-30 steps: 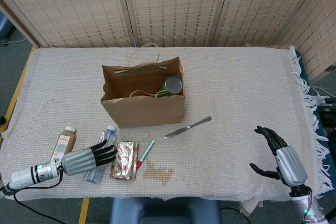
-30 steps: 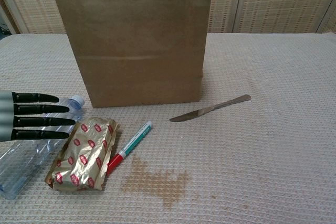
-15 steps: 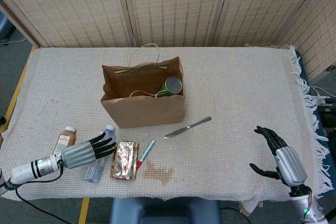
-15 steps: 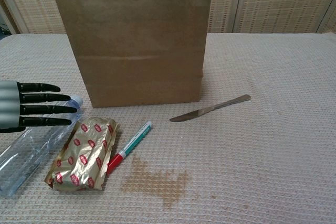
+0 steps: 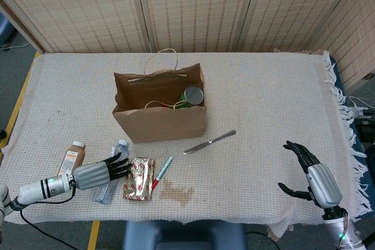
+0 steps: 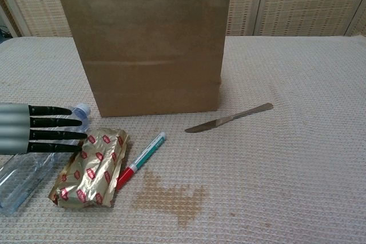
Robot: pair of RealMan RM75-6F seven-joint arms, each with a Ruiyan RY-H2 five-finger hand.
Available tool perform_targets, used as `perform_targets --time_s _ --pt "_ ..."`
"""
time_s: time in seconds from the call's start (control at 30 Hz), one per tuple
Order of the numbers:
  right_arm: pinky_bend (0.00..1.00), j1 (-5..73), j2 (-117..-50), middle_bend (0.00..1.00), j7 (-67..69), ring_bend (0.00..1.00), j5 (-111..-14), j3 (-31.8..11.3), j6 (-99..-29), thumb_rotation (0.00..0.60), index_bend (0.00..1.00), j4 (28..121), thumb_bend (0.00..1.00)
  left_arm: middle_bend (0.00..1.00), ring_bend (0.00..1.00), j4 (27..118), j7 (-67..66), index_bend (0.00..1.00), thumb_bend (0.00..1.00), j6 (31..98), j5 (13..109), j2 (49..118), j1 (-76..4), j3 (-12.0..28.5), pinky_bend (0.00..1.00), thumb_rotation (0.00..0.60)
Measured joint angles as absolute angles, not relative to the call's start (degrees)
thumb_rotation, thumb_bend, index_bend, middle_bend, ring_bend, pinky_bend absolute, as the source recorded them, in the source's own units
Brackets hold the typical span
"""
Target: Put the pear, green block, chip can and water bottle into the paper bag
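Observation:
The brown paper bag (image 5: 159, 115) (image 6: 150, 44) stands upright mid-table, and the green chip can (image 5: 193, 96) shows inside it at the right. A clear water bottle (image 5: 112, 171) (image 6: 23, 170) lies on the cloth in front of the bag, at the left. My left hand (image 5: 99, 171) (image 6: 40, 132) hovers flat over the bottle with fingers stretched out, holding nothing. My right hand (image 5: 309, 177) is open near the table's front right corner, far from everything. Neither view shows the pear or the green block.
A gold foil snack pack (image 5: 139, 178) (image 6: 90, 167) lies right of the bottle, a red-and-green marker (image 5: 162, 172) (image 6: 141, 159) beside it. A butter knife (image 5: 208, 142) (image 6: 229, 118) lies right of the bag. A brown drink bottle (image 5: 71, 158) lies at the far left. A brown stain (image 5: 177, 191) marks the cloth.
My left hand has moved a little to the right and lowered over the water bottle, with its fingers closer together. The right hand has not moved.

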State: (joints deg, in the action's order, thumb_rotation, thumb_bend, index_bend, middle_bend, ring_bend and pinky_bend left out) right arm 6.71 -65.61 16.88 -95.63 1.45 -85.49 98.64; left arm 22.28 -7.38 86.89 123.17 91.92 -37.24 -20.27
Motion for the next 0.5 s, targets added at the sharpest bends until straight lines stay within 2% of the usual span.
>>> perform_targets --time_s 0.07,0.17,0.23,0.3,0.37,0.5 --pt "0.19 6.7 -65.5 0.15 17.2 0.07 -95.4 1.4 -85.4 0.6 0.01 98.8 0.09 0.0 0.01 21.7 -7.9 0.03 0.4 86.5 123.7 92.3 -37.4 -21.2 0.15 0.6" --pt "0.19 6.8 -65.5 0.15 17.1 0.07 -95.4 1.4 -85.3 0.6 0.01 98.7 0.09 0.11 0.11 21.0 -8.5 0.19 0.44 86.8 124.2 92.7 -37.6 -22.2 0.26 0.6" --pt "0.19 6.8 -65.5 0.15 17.1 0.07 -95.5 1.4 -85.3 0.6 0.01 98.7 0.09 0.31 0.3 20.8 -8.1 0.34 0.53 87.8 124.4 92.7 -37.8 -22.5 0.47 0.6" --pt "0.19 6.7 -65.5 0.15 17.2 0.07 -95.5 1.4 -85.3 0.6 0.01 98.6 0.09 0.48 0.46 20.7 -7.6 0.46 0.6 88.9 124.5 92.6 -37.8 -22.7 0.61 0.6" --pt "0.19 6.7 -65.5 0.15 17.2 0.07 -95.6 1.4 -85.4 0.6 0.01 98.6 0.09 0.6 0.56 20.6 -6.7 0.56 0.65 90.4 124.2 92.5 -37.7 -22.8 0.69 0.6" --pt "0.19 6.7 -65.5 0.15 17.3 0.07 -95.6 1.4 -85.5 0.6 0.01 98.6 0.09 0.63 0.59 20.9 -5.8 0.59 0.66 93.7 123.8 91.9 -37.5 -22.6 0.73 0.6"
